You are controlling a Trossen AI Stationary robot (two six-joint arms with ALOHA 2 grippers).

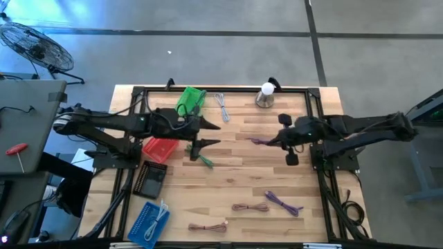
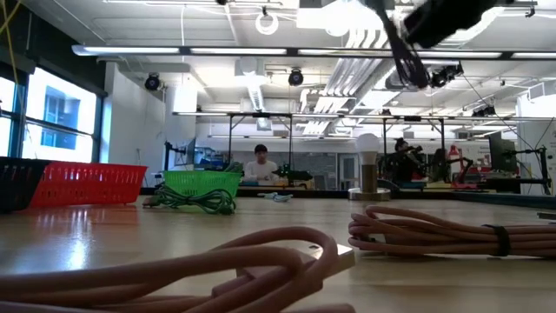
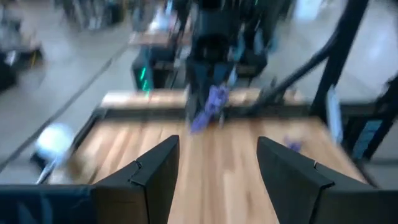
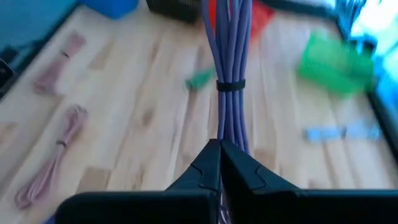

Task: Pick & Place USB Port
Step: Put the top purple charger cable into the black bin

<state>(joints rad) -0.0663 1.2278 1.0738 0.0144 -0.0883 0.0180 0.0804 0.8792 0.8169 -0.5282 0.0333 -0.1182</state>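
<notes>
Fingers of the right gripper pinched a bundled purple cable (bound by a dark tie) above the table; the left gripper hung with fingers spread, holding nothing.

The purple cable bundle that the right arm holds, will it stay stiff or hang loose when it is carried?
Probably floppy: the purple cable bundle trails long past the shut jaws of the right gripper. A dark tie binds the strands, so they should stay together. It seems light, held by one end only.

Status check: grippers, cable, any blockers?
Right gripper shut on purple cable, lifted mid-table. Left gripper open, empty, over green cable. Nothing blocking.
</notes>
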